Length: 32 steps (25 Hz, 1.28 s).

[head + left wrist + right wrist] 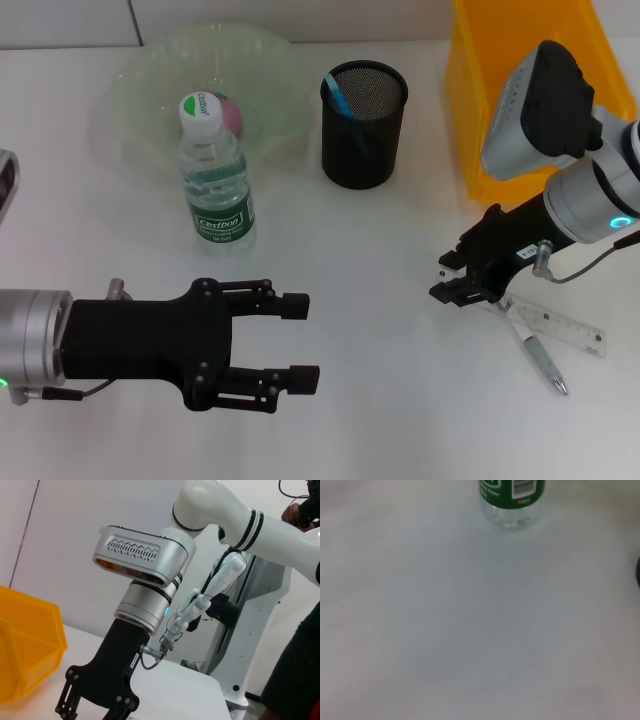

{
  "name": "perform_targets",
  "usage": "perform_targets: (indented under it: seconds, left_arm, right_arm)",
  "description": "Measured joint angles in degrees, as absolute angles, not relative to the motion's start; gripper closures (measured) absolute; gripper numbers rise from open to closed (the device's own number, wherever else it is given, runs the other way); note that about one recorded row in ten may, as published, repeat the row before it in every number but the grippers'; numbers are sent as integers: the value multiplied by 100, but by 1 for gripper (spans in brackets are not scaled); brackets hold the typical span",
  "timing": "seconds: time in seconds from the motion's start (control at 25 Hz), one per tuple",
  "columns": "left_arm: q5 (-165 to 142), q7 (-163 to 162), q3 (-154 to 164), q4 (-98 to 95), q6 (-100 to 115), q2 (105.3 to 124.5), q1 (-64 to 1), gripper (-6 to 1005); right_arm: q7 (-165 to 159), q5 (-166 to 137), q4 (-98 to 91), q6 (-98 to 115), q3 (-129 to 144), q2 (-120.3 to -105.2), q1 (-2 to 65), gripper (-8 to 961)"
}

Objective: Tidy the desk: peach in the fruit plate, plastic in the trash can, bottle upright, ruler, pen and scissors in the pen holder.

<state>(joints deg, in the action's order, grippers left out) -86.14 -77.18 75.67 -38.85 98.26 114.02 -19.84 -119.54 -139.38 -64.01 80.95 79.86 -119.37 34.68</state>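
Upright bottle, upper left of the frame, labelled "Cestbon".
Left hand spread, empty; right hand low beside pen and ruler, grip indiscernible.

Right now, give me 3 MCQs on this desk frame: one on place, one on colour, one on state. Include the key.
1. Where does the pen lie?
A. in the pen holder
B. on the table by the ruler
C. in the fruit plate

2. What colour is the bin?
A. yellow
B. blue
C. grey

3. How is the bottle?
A. lying on its side
B. upright
C. held by a gripper

Key: 1 B, the pen lies on the table beside the ruler, under the right gripper. 2 A, the bin is yellow. 3 B, the bottle stands cap up, apart from the open left gripper.
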Motion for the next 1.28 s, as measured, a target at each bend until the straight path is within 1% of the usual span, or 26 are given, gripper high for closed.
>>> perform_targets:
  seconds: [0.12, 0.32, 0.44, 0.56, 0.64, 0.76, 0.8, 0.84, 0.88, 0.92, 1.0, 1.04, 1.08, 1.24, 1.28]
  left_arm:
    - [-8612, -7720, 7567, -3884, 9872, 11412, -1971, 215]
    - [-8599, -7722, 7566, -3885, 9888, 11412, -1969, 215]
    - [-8602, -7723, 7537, -3885, 9899, 11414, -1968, 215]
    - [-8611, -7725, 7512, -3885, 9943, 11419, -1969, 215]
    - [-8611, -7725, 7512, -3885, 9943, 11419, -1969, 215]
    - [-8616, -7726, 7512, -3877, 9954, 11419, -1974, 215]
    - [-8616, -7726, 7512, -3872, 9956, 11418, -1982, 215]
    - [-8616, -7726, 7512, -3872, 9956, 11418, -1982, 215]
    - [-8616, -7726, 7512, -3872, 9956, 11418, -1982, 215]
    - [-8616, -7726, 7513, -3871, 9948, 11418, -1982, 215]
    - [-8616, -7725, 7515, -3837, 9902, 11420, -1992, 215]
    - [-8616, -7725, 7515, -3824, 9892, 11416, -2008, 215]
    - [-8616, -7725, 7515, -3824, 9892, 11416, -2008, 215]
    - [-8616, -7719, 7491, -3823, 9887, 11413, -1992, 215]
    - [-8616, -7706, 7473, -3819, 9884, 11413, -1983, 215]
  right_arm:
    - [-11955, -13930, -6478, 8113, 7976, -11936, 3431, 564]
    - [-12002, -13559, -7051, 8239, 7591, -11921, 3206, 565]
    - [-12239, -12719, -7846, 8692, 6483, -11921, 3040, 565]
    - [-12269, -12123, -8052, 8681, 6020, -11922, 2942, 566]
    - [-12201, -11153, -7844, 8271, 5618, -11919, 2865, 558]
    - [-11981, -10580, -7407, 7845, 5540, -11918, 2869, 545]
    - [-11741, -10249, -7098, 7577, 5546, -11918, 2905, 541]
    - [-11102, -9607, -6390, 7070, 5595, -11926, 3043, 537]
    - [-11102, -9607, -6390, 7070, 5595, -11926, 3043, 532]
    - [-10641, -9206, -5953, 6796, 5630, -11931, 3162, 528]
    - [-9740, -8468, -4986, 6412, 5702, -11930, 3517, 520]
    - [-8922, -7863, -4056, 6154, 5728, -11930, 3913, 516]
    - [-8922, -7863, -4056, 6154, 5728, -11930, 3913, 512]
    - [-7392, -6979, -2780, 5777, 5732, -11963, 4529, 495]
    - [-7392, -6979, -2780, 5777, 5732, -11963, 4529, 491]
